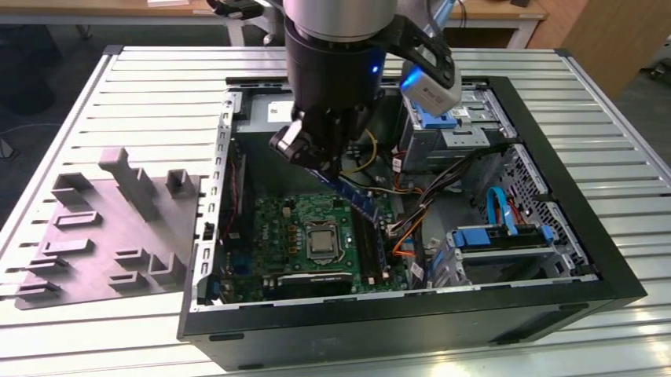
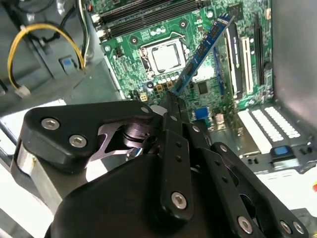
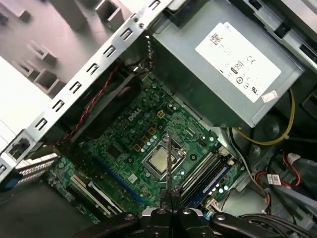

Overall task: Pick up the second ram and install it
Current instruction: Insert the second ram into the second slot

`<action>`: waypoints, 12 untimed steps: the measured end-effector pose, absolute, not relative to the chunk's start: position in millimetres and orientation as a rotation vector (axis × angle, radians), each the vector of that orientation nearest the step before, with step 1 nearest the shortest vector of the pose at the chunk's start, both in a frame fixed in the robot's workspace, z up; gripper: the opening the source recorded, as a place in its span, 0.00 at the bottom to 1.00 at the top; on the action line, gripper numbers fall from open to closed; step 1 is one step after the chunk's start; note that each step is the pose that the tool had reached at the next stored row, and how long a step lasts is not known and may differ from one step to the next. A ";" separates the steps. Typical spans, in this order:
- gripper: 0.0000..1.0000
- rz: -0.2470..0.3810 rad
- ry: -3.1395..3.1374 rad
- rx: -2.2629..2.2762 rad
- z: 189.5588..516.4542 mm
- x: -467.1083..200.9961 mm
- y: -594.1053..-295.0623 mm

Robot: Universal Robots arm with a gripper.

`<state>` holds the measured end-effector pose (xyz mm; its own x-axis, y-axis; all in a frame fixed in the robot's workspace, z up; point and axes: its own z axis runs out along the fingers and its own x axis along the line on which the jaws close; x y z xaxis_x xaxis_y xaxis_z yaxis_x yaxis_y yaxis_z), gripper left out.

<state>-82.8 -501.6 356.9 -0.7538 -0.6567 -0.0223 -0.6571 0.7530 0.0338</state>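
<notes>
The second ram point(image 1: 359, 203) is a narrow dark blue-green stick. It hangs tilted above the green motherboard point(image 1: 294, 228) inside the open computer case. My gripper point(image 1: 327, 174) is shut on its upper end. In the second wrist view the ram point(image 2: 203, 49) slants away from the gripper point(image 2: 171, 99) over the board near the processor socket point(image 2: 166, 54). In the first wrist view the ram point(image 3: 168, 161) shows edge-on as a thin line rising from the gripper point(image 3: 169, 196). It lies between the processor socket point(image 3: 159, 161) and the long memory slots point(image 3: 203, 173).
The case walls point(image 1: 215, 196) ring the board. A grey power supply point(image 3: 228, 64) sits at one end with yellow and orange cables point(image 1: 404, 228) beside it. Blue drive brackets point(image 1: 501, 236) fill the exterior view's right. A grey holder tray point(image 1: 105, 228) lies on the slatted table outside the case.
</notes>
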 end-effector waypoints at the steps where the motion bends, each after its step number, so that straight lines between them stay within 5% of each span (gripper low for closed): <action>1: 0.11 0.062 2.942 -1.072 356.7 -82.8 -501.6; 12: 0.11 0.060 3.031 -0.773 355.0 -82.8 -501.6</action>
